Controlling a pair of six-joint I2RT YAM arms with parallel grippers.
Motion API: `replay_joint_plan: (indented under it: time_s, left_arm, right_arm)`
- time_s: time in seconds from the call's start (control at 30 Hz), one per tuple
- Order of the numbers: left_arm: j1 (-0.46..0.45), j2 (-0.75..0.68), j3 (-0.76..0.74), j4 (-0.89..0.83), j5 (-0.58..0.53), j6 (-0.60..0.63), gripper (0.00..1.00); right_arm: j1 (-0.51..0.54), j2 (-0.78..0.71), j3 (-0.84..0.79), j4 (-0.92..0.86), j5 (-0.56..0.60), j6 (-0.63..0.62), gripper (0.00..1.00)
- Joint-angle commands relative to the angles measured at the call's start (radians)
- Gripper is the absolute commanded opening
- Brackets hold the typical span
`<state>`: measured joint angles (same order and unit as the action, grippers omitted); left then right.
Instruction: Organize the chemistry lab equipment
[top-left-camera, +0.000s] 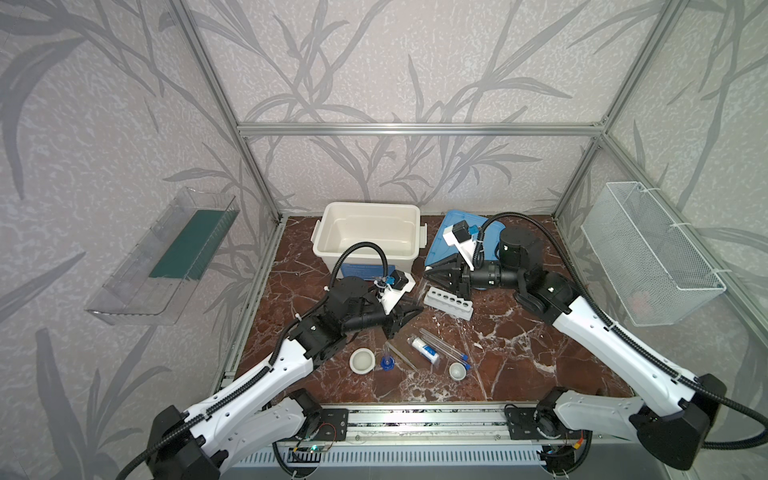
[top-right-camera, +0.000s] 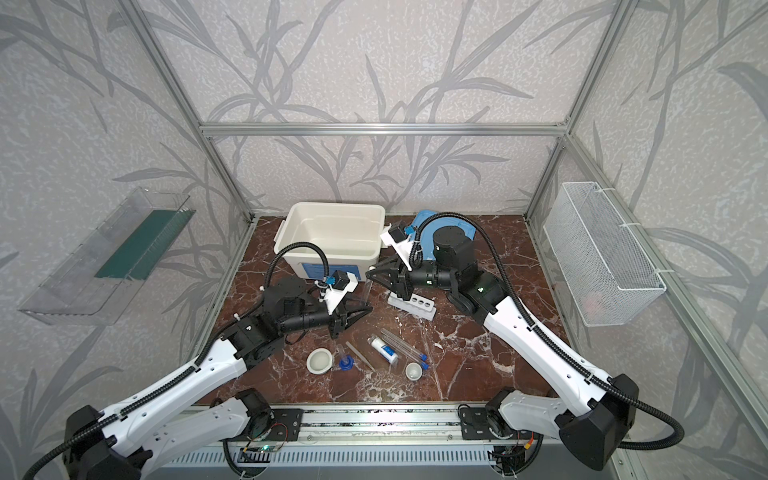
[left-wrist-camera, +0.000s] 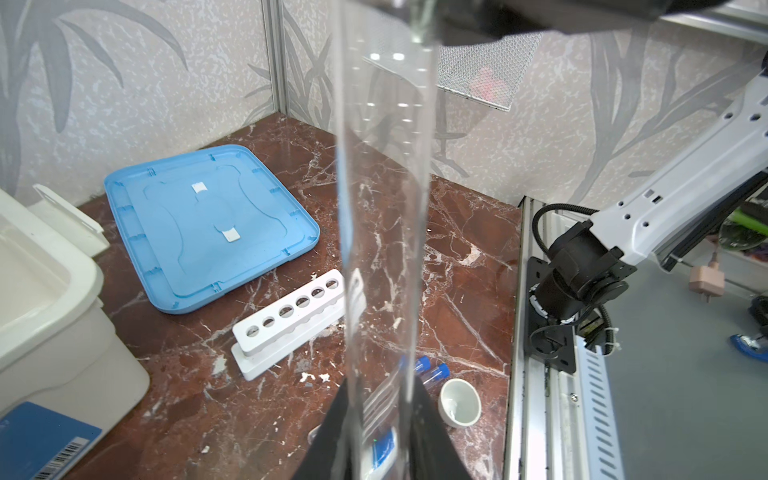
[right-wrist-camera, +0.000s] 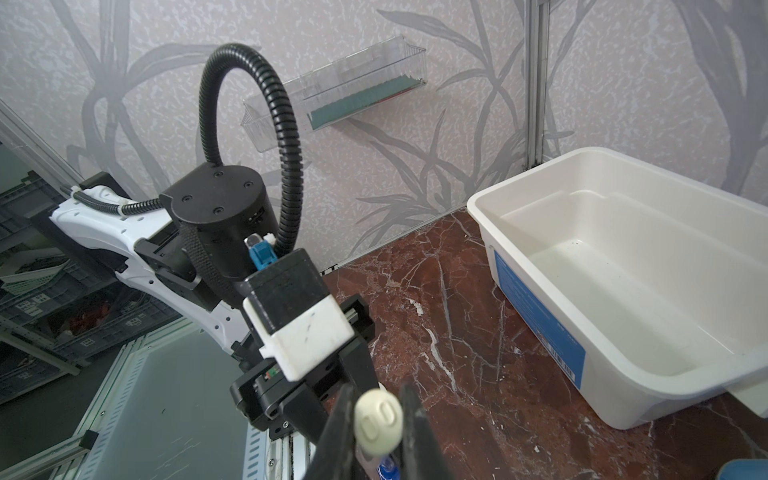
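Left gripper: jaws narrow about the near end of a clear tube, though a firm hold cannot be told. Tube: off the table, long axis running from the left gripper back and rightward to the right gripper, which is clamped on its white cap. Rack: on the table just right of both tips, nearer the right arm, so seating the tube probably falls to that arm.

A robot lab booth: aluminium frame, wallpapered panels.

White bin beside blue lid and rack.
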<state>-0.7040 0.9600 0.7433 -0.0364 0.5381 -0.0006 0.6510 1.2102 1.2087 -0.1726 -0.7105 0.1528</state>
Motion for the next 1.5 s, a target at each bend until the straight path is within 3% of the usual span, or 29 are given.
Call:
replay_joint_plan:
  time_s: [0.0,0.13,0.27,0.53,0.83,1.23,1.47]
  left_arm:
    - [0.002,-0.021,0.004,0.003,-0.037,0.000,0.34]
    - [0.003,-0.037,0.002,-0.004,-0.077,0.002,0.48]
    - [0.002,-0.068,0.005,-0.029,-0.154,0.006,0.71]
    - [0.005,-0.097,0.036,-0.095,-0.549,0.010,0.77]
    - [0.018,-0.136,-0.015,-0.077,-0.827,-0.004,0.77]
    - [0.044,-0.158,-0.050,-0.052,-0.794,-0.009,0.77]
    - [0.047,-0.195,-0.090,-0.011,-0.686,-0.016,0.78]
  right_arm:
    - [0.007,0.003,0.045,-0.054,0.059,-0.032,0.03]
    - [0.007,0.022,0.086,-0.136,0.140,-0.067,0.03]
    - [0.007,0.034,0.115,-0.196,0.267,-0.089,0.02]
    - [0.007,0.028,0.073,-0.209,0.574,-0.113,0.03]
    - [0.007,0.018,-0.060,-0.121,0.871,-0.073,0.02]
    - [0.007,0.034,-0.182,-0.008,0.897,-0.003,0.02]
    - [0.009,0.062,-0.233,0.109,0.890,0.004,0.02]
